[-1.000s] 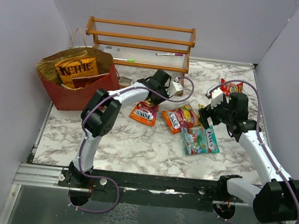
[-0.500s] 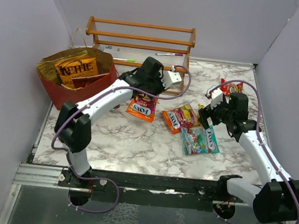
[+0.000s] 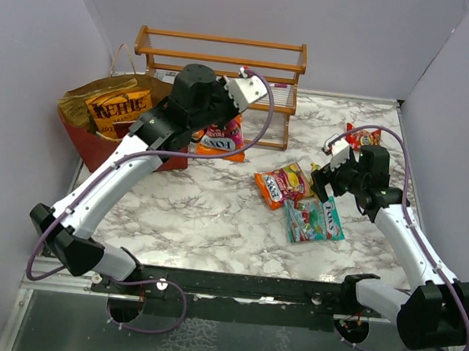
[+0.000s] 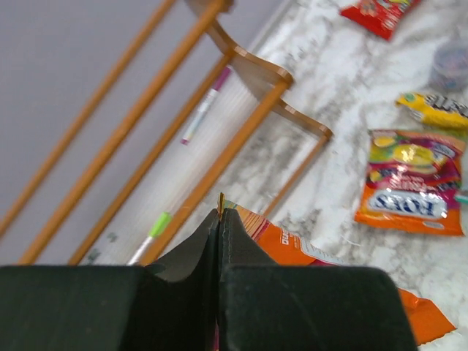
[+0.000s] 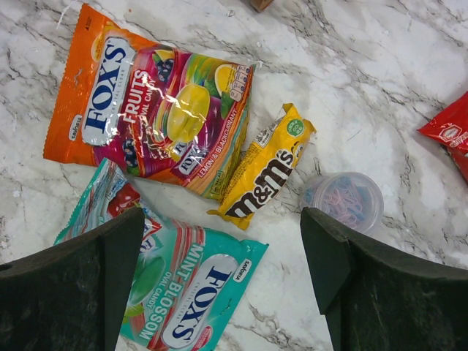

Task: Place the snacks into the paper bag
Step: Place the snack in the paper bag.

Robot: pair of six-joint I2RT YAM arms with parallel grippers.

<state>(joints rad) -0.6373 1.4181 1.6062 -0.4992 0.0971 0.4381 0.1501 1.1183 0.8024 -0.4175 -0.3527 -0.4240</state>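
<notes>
The red paper bag (image 3: 111,152) stands at the back left with the orange Kettle chips bag (image 3: 120,105) inside. My left gripper (image 3: 213,125) is shut on the edge of an orange Fox's packet (image 3: 223,141) and holds it in the air just right of the bag; the left wrist view shows the fingertips (image 4: 221,216) pinching that packet (image 4: 329,257). My right gripper (image 3: 323,181) is open and empty above an orange Fox's Fruits packet (image 5: 146,110), a yellow M&M's pack (image 5: 267,168) and a teal Mint Blossom packet (image 5: 183,292).
A wooden slatted rack (image 3: 221,60) stands at the back, close behind my left gripper. A small translucent cup (image 5: 344,201) and a red packet (image 3: 363,137) lie at the right. Grey walls close in the table on three sides.
My left arm has lifted the orange Fox's packet off the table and swung it back and left toward the paper bag. The right arm has not moved.
</notes>
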